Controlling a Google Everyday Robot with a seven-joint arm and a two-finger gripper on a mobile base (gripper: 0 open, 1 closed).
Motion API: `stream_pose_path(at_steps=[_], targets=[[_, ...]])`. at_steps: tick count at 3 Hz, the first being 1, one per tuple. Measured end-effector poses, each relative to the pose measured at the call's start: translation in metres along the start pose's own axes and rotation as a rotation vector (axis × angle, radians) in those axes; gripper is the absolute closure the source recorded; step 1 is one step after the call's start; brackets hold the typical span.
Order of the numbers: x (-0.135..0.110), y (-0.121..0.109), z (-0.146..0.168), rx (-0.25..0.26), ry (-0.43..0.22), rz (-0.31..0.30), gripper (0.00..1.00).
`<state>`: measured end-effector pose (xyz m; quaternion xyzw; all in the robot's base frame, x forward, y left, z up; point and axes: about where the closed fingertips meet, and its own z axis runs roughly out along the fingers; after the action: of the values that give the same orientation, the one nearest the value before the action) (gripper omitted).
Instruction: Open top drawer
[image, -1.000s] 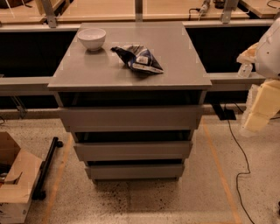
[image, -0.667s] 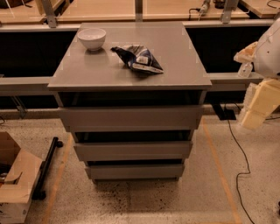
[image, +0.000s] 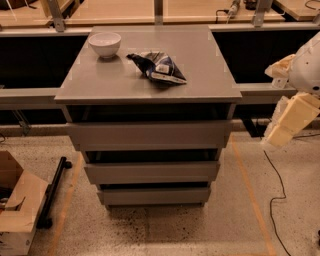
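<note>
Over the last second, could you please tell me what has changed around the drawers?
The gripper at the right has edged slightly left, toward the cabinet, and hangs apart from the top drawer. The top drawer, the bowl and the bag stayed as they were.

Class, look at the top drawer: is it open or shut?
Shut: the top drawer front sits under the tabletop, no interior showing. The pincer hangs to the right, apart from it.

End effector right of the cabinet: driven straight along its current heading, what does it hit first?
The end effector hangs right of the cabinet, pointing down-left. Probably the floor by the cabinet's base first, not the top drawer; depth is unclear, so the cabinet's side is possible.
</note>
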<state>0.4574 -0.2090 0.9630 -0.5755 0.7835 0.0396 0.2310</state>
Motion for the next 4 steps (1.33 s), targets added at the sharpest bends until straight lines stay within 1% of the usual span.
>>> stream_pose_path(at_steps=[1,2,3,4], targets=[[0.007,0.008,0.018,-0.003,0.005,-0.004,0.00],[0.005,0.016,0.072,-0.029,0.023,-0.069,0.00],[0.003,0.011,0.125,-0.056,-0.025,-0.073,0.00],[0.002,0.008,0.132,-0.052,-0.034,-0.070,0.00]])
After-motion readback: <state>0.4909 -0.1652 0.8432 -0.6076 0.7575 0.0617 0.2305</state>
